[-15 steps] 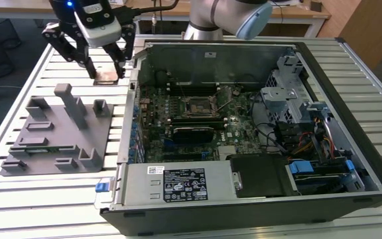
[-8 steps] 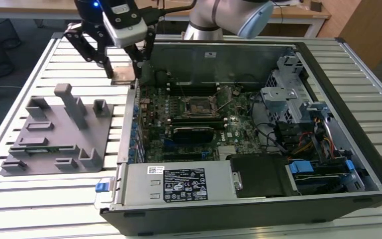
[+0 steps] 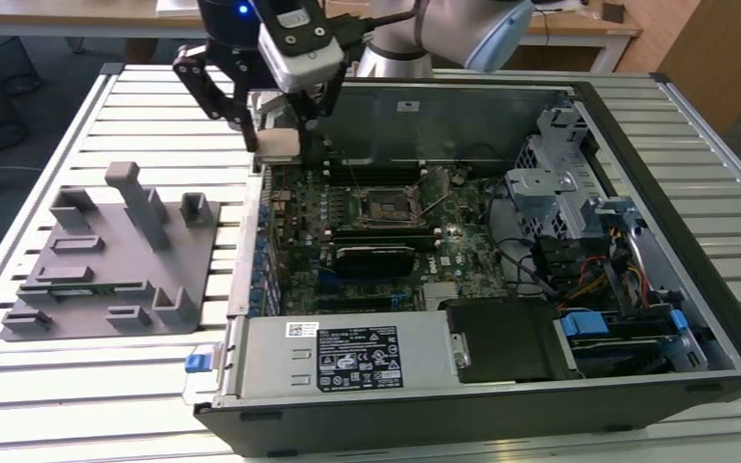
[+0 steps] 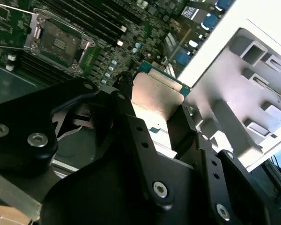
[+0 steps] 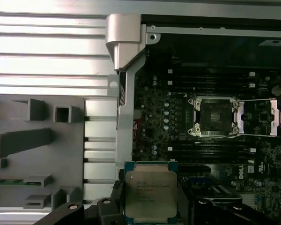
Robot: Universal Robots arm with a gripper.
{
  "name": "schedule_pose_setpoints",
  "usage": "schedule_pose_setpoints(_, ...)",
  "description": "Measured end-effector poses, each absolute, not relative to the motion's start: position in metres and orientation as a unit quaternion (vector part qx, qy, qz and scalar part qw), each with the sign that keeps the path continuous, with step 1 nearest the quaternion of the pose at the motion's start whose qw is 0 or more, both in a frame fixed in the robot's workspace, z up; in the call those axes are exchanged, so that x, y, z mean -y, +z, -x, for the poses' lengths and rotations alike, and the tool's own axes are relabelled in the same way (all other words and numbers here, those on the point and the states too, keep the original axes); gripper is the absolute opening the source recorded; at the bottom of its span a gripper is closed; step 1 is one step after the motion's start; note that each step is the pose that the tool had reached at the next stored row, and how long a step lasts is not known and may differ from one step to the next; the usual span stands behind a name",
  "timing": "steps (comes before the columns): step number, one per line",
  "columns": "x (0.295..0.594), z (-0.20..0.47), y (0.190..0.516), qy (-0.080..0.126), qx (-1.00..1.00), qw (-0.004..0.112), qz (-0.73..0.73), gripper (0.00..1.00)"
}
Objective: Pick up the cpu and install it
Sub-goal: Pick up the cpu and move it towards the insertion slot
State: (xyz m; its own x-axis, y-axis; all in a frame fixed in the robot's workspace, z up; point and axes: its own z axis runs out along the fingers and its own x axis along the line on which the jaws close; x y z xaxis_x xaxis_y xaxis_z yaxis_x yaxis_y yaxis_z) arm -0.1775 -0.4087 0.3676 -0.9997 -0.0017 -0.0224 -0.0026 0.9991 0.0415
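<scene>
Tray: a grey plastic tray with upright pegs (image 3: 100, 280) lies on the white slatted table (image 3: 74, 405), towards its edge on the exterior view's left.
Memory: a long narrow green memory stick (image 3: 81, 286) sits in a tray slot.
Gripper: the black two-finger gripper (image 3: 278, 137) points straight down over the case wall beside the tray, near the case's far corner. It is clamped on the cpu.
Cpu: the small flat square chip with a dull silver-grey metal top (image 3: 279, 147) is held level in the air, well apart from the socket.
Socket: the silver-framed square socket (image 3: 390, 205) sits mid-board in the open black computer case (image 3: 718, 318).
First wrist view: the cpu's top (image 5: 151, 190) faces the camera, and the socket's (image 5: 215, 116) metal frame is swung open.
Second wrist view: the black fingers (image 4: 140, 140) press two opposite cpu (image 4: 154, 101) edges.
Hidden: the fingers cover those two edges.
Arm: the pale arm (image 3: 474, 34) enters from the table's far edge.
</scene>
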Motion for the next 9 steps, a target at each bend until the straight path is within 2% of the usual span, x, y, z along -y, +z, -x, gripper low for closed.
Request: schedule_pose_setpoints(9,0.409,0.142,0.368,0.021,-1.000,0.011,0.001,0.54)
